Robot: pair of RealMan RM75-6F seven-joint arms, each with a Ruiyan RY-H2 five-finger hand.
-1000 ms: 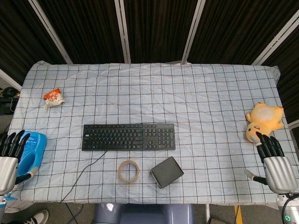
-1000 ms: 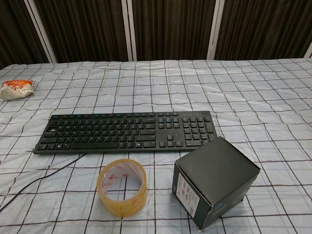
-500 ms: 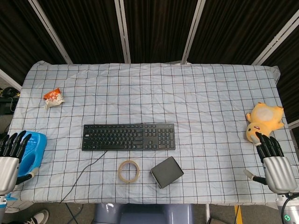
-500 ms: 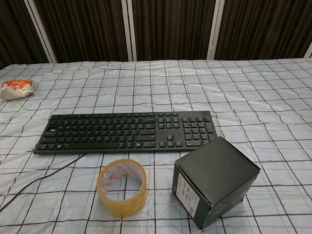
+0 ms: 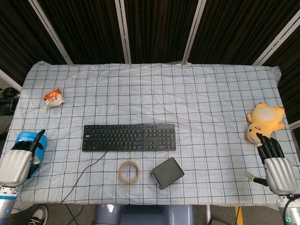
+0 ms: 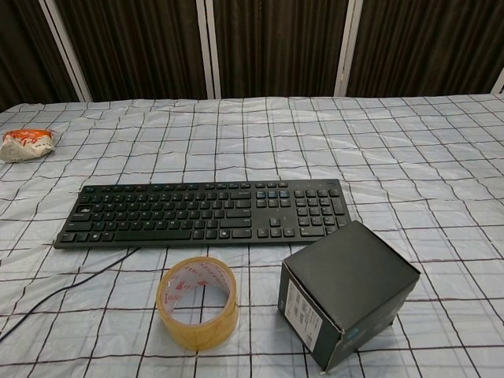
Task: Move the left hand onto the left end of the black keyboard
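Note:
The black keyboard [image 5: 129, 137] lies flat across the left-centre of the checked cloth, and the chest view shows the keyboard [image 6: 205, 213] with its cable running off to the near left. My left hand [image 5: 16, 164] hovers at the table's near-left edge, over a blue object [image 5: 27, 139] and well left of the keyboard's left end. It holds nothing; its dark fingers [image 5: 37, 137] point forward. My right hand [image 5: 276, 169] stays at the near-right edge, fingers straight and apart, empty. Neither hand appears in the chest view.
A tape roll [image 5: 128, 171] and a small black box [image 5: 167, 172] sit in front of the keyboard. An orange snack packet [image 5: 54, 97] lies far left. A yellow plush toy [image 5: 263, 123] lies just beyond my right hand.
My left hand has turned and shifted a little right over the blue object, so its fingers look shorter. The right hand and the objects have not moved.

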